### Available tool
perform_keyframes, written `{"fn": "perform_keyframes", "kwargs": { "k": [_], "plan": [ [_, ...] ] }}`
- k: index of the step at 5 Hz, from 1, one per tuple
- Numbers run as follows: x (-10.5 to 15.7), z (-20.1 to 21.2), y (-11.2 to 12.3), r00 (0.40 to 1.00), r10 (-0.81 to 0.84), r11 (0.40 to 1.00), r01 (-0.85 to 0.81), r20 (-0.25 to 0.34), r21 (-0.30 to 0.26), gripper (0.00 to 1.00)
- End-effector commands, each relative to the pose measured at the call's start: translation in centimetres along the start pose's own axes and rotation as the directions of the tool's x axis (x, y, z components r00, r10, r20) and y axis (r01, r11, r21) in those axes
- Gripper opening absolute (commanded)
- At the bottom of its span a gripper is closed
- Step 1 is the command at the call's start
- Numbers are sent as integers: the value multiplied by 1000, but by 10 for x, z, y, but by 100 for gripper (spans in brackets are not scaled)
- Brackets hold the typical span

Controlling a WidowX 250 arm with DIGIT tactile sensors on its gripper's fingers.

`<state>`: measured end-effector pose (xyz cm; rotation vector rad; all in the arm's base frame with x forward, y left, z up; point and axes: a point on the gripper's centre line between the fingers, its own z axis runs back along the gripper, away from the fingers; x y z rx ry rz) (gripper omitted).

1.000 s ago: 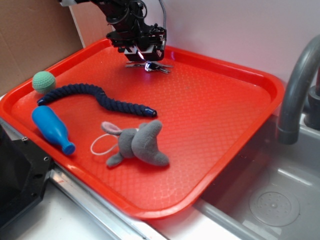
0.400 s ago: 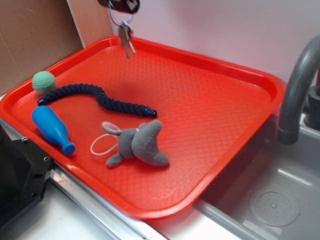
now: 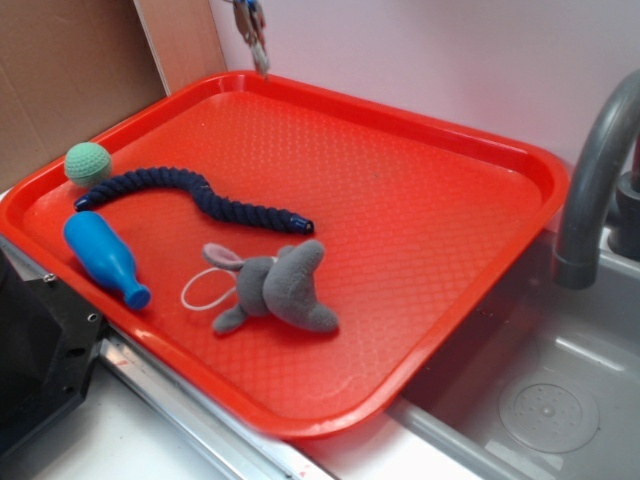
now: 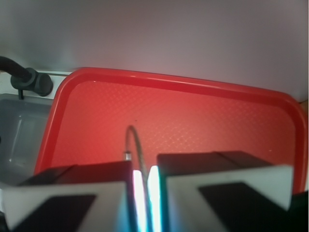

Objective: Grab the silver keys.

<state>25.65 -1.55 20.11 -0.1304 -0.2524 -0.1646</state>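
You're looking at the keys (image 3: 254, 30) hanging in the air at the top edge of the exterior view, above the far left corner of the red tray (image 3: 430, 250), clear of its surface. The gripper body is sitting out of that frame, so only the dangling keys are showing there. In the wrist view the gripper (image 4: 144, 193) is filling the bottom, its two fingers (image 4: 212, 188) pressed nearly together with just a thin bright slit between them, and a wire ring (image 4: 134, 145) of the keys is looping up out of that slit, so it's pinching the keys by the ring. The key blades themselves aren't showing in the wrist view. Down on the tray, a green ball (image 3: 88, 162) is sitting at the far left rim, just beside the end of a dark blue rope (image 3: 190, 197) that's snaking rightward across the left half. A blue pin (image 3: 103, 258) is lying near the near-left rim, narrow end pointing right and near. A grey plush (image 3: 278, 288) is lying near the middle-near part of the tray with a white loop (image 3: 203, 292) at its left side. Right of the tray a grey faucet (image 3: 590, 180) is curving over a sink (image 3: 540, 400). Cardboard (image 3: 60, 80) is standing behind the tray on the left.
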Motion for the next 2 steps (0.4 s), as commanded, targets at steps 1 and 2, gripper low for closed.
{"fn": "perform_keyframes", "kwargs": {
  "k": [1, 2],
  "plan": [
    [23, 11, 1, 1000, 3, 1000, -3, 6, -25, 0],
    [22, 9, -1, 1000, -15, 999, 16, 10, -49, 0]
  ]
}}
